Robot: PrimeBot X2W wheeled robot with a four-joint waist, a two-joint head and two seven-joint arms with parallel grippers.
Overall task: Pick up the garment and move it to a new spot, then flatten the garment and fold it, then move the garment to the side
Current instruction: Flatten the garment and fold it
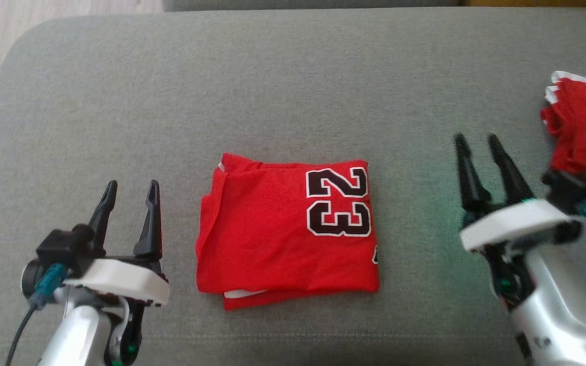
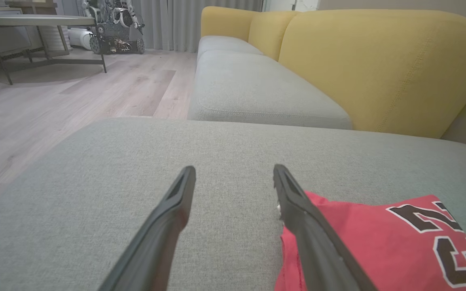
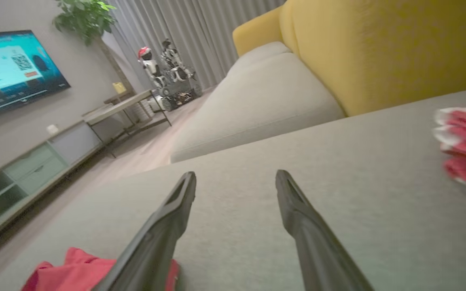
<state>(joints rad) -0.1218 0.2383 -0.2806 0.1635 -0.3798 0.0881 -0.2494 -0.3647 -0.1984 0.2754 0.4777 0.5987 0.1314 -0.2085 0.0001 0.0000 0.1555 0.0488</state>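
The garment (image 1: 285, 229) is a red jersey with a black "23", folded into a neat rectangle in the middle of the grey cushion (image 1: 293, 91). My left gripper (image 1: 131, 190) stands open to its left, apart from the cloth, nothing between the fingers. My right gripper (image 1: 477, 141) hangs open to the right of the jersey, also empty and clear of it. In the left wrist view the garment (image 2: 378, 242) lies just right of my left gripper (image 2: 235, 171). In the right wrist view a corner of the garment (image 3: 71, 273) shows at the lower left, beside my right gripper (image 3: 236, 178).
More folded red cloth with white trim (image 1: 585, 132) lies at the cushion's right edge, close behind my right wrist; it shows again as red cloth (image 3: 465, 147). A yellow sofa back (image 2: 378, 64) rises beyond the cushion. Wooden floor (image 2: 55, 105), a low table (image 2: 34, 24) and a TV (image 3: 10, 68) lie past the left edge.
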